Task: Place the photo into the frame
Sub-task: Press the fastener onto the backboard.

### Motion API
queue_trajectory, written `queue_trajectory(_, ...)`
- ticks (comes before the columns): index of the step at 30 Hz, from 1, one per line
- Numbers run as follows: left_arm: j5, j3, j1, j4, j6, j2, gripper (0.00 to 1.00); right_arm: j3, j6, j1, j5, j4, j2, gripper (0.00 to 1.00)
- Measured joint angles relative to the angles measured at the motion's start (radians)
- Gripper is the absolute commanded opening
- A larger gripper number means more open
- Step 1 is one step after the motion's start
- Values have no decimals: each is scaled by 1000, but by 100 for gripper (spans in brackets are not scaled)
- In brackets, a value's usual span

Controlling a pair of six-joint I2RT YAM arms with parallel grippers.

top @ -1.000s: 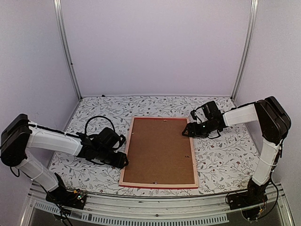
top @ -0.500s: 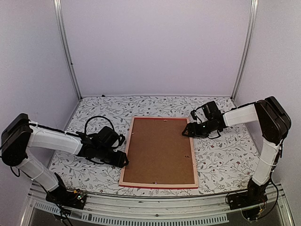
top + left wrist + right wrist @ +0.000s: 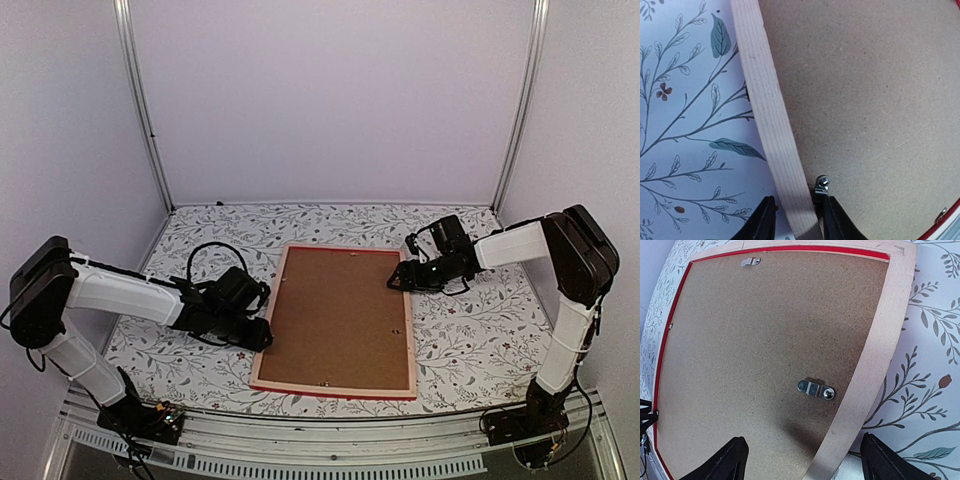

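Observation:
The frame (image 3: 335,388) lies face down on the table, pale wood back up, with a thin red edge showing. A plain brown backing board (image 3: 340,315) fills it. The photo is hidden. My left gripper (image 3: 262,338) is at the frame's left rail near the front. In the left wrist view the gripper (image 3: 796,220) is partly open and closing across the pale rail (image 3: 765,110), one finger beside a metal clip (image 3: 822,183). My right gripper (image 3: 400,278) is at the back right corner. In the right wrist view the gripper (image 3: 807,465) is wide open over the right rail (image 3: 880,350), near a flat clip (image 3: 816,389).
The table has a floral cloth (image 3: 470,330). A black cable loop (image 3: 205,255) lies behind the left wrist. Metal posts and pale walls close in the back and sides. A metal rail (image 3: 330,440) runs along the near edge.
The left gripper has moved a little back, and the frame's front end has shifted left, turning the frame slightly. The right gripper has not moved.

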Motion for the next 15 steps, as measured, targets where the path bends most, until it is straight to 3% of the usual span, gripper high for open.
queue_trajectory(9,-28,-6,2,20,-15,-7,23,0,0,0,0,0,0,82)
queue_trajectory(11,-25,-6,10,24,-17,-8,29,0,0,0,0,0,0,82)
queue_trajectory(15,0,-6,21,37,-9,-8,54,0,0,0,0,0,0,82)
